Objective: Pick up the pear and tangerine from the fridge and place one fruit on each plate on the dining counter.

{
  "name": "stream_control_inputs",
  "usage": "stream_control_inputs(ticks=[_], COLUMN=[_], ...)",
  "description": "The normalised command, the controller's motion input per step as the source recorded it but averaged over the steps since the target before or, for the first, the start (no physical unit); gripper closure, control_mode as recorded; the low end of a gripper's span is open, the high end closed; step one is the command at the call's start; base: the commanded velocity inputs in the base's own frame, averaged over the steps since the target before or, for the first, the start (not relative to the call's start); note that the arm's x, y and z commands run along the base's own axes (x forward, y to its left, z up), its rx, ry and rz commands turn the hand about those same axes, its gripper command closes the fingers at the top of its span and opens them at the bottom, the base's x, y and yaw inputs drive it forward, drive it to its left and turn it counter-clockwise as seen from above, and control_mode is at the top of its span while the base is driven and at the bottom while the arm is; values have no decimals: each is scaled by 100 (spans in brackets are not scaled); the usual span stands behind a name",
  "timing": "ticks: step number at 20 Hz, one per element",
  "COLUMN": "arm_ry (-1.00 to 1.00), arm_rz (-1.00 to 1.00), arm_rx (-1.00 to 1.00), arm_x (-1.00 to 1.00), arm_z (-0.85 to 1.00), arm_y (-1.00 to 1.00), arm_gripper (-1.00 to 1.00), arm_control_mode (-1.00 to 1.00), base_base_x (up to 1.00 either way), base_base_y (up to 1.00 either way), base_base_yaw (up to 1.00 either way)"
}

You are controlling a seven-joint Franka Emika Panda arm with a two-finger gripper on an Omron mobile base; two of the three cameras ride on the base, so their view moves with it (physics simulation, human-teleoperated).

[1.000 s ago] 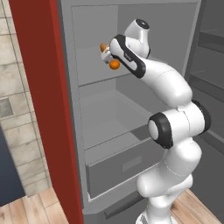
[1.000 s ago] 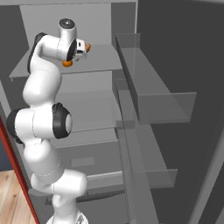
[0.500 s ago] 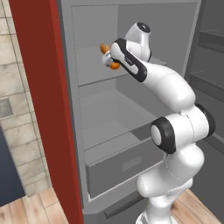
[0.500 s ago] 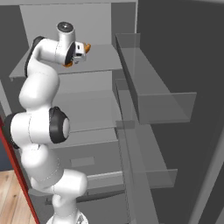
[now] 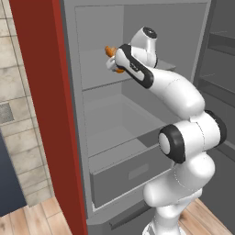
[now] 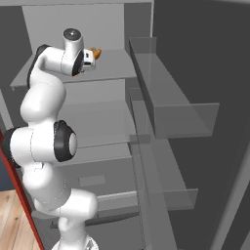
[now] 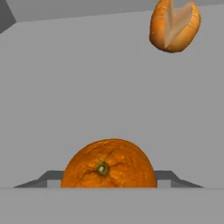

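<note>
Fridge [image 5: 69,114] upper shelf, tangerine [image 7: 109,164] between the fingers [image 7: 168,176], croissant [image 7: 174,25] beyond

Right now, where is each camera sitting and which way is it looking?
Left base view: behind the arm's left, facing the open fridge; white arm rises lower right, gripper at the upper shelf.
Right base view: behind its right, same fridge; arm at left.
Hand view: on the hand, looking along the shelf at the tangerine and a pastry.
Both base views share fridge and arm.
</note>
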Motion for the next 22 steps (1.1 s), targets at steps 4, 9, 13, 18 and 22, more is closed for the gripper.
stream_control_inputs(ticks=[4,9,13,18,22], arm_ry=[-7,-2,-3,0,0], arm_rz=[0,3,0,0,0], arm_rx=[0,2,0,-1,-7], arm_x=[-6,-68,-94,-94,-94], arm_z=[1,13,0,-24,-46], arm_y=[-2,-22,-14,-4,0], arm_gripper=[100,100,100,100,100], arm_control_mode=[-100,-100,-100,-100,-100], base_base_x=[0,0,0,0,0], base_base_y=[0,0,0,0,0], base_base_yaw=[0,0,0,0,0])
